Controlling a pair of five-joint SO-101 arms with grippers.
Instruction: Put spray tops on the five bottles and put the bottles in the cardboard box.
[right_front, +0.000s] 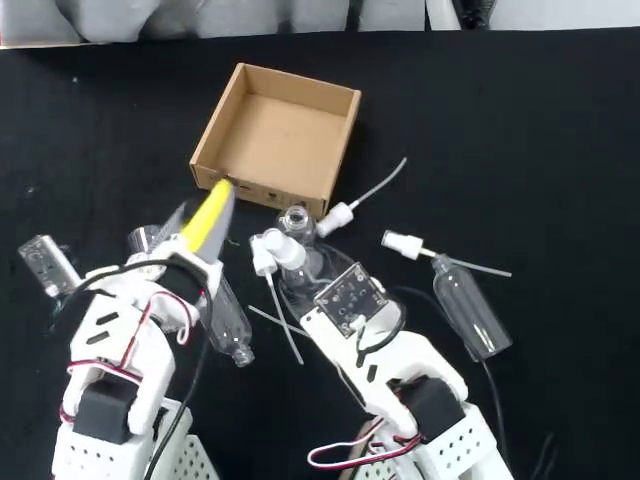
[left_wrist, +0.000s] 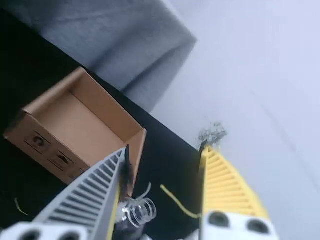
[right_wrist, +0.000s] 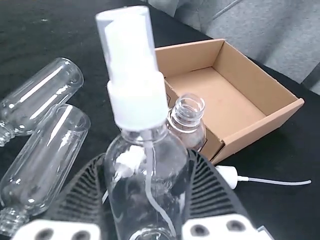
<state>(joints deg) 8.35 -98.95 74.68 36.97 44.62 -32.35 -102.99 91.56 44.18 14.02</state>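
One end effector grips capped bottle.

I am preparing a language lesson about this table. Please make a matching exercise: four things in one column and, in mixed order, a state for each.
1. cardboard box
2. bottle held by right gripper
3. upright bottle by the box
4. left gripper

A. open, holding nothing
B. spray top on
C. empty
D. neck bare

Pairs: 1-C, 2-B, 3-D, 4-A.
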